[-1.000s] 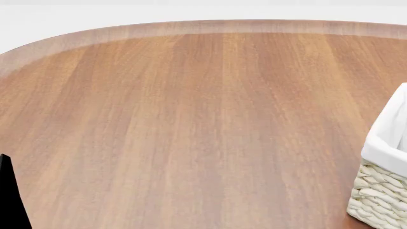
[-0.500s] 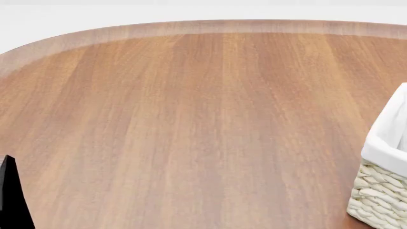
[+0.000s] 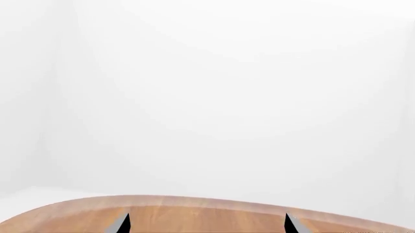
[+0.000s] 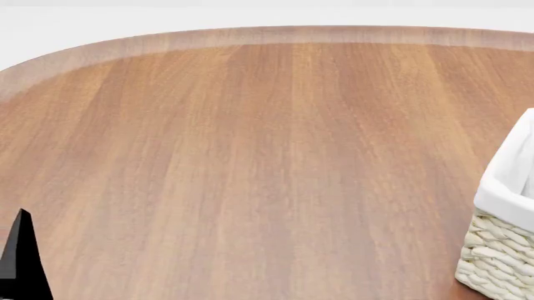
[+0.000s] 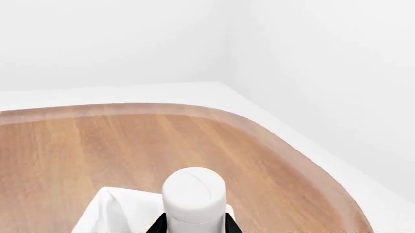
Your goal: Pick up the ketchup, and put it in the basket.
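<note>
In the right wrist view my right gripper (image 5: 194,224) is shut on the ketchup (image 5: 194,194). Only the bottle's white cap shows between the dark fingers; its orange-red body is hidden. The cap is over the white cloth liner of the basket (image 5: 110,211). In the head view the basket (image 4: 499,259) stands at the right edge, cream wicker with the white liner folded over its rim. The right gripper and the ketchup are out of the head view. My left gripper (image 3: 206,224) is open and empty over the table; one of its fingertips (image 4: 20,262) shows at the lower left of the head view.
The round wooden table (image 4: 250,156) fills the head view, with its far curved edge (image 4: 267,34) against a white floor. The right wrist view shows the table's curved edge (image 5: 304,160) beyond the basket and white walls behind it.
The left gripper's fingertip has shifted a little to the right and lower in the head view. The basket and table have not moved.
</note>
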You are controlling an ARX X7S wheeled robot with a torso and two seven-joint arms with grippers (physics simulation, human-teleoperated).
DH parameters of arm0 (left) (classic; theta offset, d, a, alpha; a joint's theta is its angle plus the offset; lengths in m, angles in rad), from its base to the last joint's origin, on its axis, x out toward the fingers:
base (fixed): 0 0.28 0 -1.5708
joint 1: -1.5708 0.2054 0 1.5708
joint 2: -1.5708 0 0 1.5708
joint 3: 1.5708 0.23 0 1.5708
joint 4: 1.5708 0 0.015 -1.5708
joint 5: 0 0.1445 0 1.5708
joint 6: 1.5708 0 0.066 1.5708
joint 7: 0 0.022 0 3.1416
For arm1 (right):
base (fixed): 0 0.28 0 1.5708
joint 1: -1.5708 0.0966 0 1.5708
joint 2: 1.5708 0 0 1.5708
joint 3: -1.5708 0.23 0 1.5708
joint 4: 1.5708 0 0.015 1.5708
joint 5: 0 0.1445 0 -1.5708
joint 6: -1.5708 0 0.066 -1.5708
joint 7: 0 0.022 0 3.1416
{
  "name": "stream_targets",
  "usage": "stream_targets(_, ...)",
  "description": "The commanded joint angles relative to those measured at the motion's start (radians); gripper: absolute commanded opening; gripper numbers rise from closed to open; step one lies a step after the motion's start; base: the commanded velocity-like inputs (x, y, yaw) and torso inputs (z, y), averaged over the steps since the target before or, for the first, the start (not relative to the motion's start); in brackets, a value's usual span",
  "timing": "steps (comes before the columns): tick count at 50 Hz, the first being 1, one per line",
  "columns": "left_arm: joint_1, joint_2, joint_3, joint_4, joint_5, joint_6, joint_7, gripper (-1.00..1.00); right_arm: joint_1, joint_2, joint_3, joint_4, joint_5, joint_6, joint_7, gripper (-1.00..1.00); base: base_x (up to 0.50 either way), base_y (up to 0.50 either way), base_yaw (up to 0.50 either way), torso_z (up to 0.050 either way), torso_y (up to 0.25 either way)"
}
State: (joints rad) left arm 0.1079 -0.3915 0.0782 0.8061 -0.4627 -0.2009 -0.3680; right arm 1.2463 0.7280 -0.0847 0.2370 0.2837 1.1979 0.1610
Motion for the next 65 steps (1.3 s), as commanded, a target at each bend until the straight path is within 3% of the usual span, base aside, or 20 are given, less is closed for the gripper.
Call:
stream_targets(1,-0.006,-0.006,0.009,0.000,0.001,-0.007,-0.003,1.00,0.056,0.003,-0.019,0.045,-0.028,-0.014,0.000,-1.00,0.00,0.00,0.00,0.000,0.000)
stream_targets(11,-0.016,-0.021,-0.019,0.016,-0.034,-0.013,-0.011,1.00,0.360,-0.104,-0.139,0.723,-0.159,-0.389,0.006,-1.00,0.00,0.00,0.00,0.000,0.000)
stream_targets(22,-0.010,-0.018,-0.009,0.021,-0.025,-0.008,-0.018,1.00,0.506,-0.144,-0.196,1.053,-0.225,-0.578,0.010,-1.00,0.00,0.00,0.00,0.000,0.000)
stream_targets(46,0.006,-0.029,0.012,0.003,0.007,0.004,-0.017,1.00,0.471,-0.156,-0.279,1.071,-0.304,-0.690,0.023,-1.00,0.00,0.00,0.00,0.000,0.000)
stream_targets(65,0.041,-0.050,-0.001,0.004,0.013,0.020,-0.017,1.00,0.411,-0.196,-0.206,1.071,-0.259,-0.931,0.097,-1.00,0.00,0.00,0.00,0.000,0.001)
